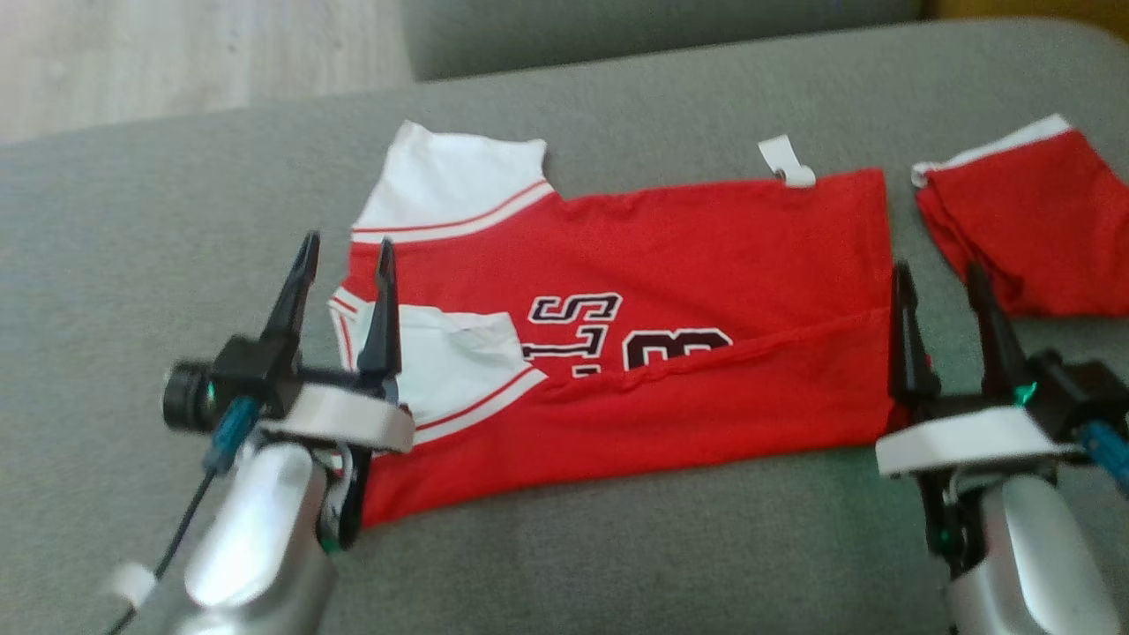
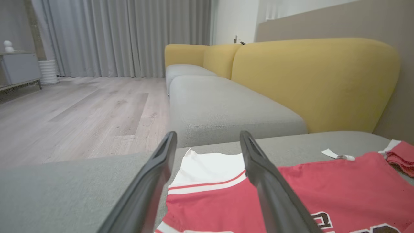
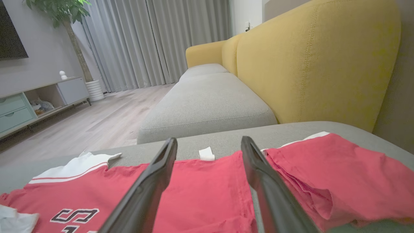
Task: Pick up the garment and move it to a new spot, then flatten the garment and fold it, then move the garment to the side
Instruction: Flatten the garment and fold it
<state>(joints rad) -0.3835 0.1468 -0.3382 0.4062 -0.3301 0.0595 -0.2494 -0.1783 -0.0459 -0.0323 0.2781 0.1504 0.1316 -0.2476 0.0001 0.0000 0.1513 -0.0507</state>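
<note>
We see the red jersey (image 1: pixel 670 265) lying partly folded on the grey sofa seat (image 1: pixel 617 547). Our left tool (image 1: pixel 346 251) and right tool (image 1: pixel 937 269) are both spread apart and empty. We judge the jersey light and limp, best pinched through both layers at the corners.

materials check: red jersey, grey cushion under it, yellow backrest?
Red jersey: thin matte knit fabric, likely cotton or polyester; it creases softly and lies flat where folded.
Grey cushion: matte woven upholstery with a coarse visible weave.
Yellow backrest: textile upholstery, finer weave, stitched seam; the fibre cannot be told.
</note>
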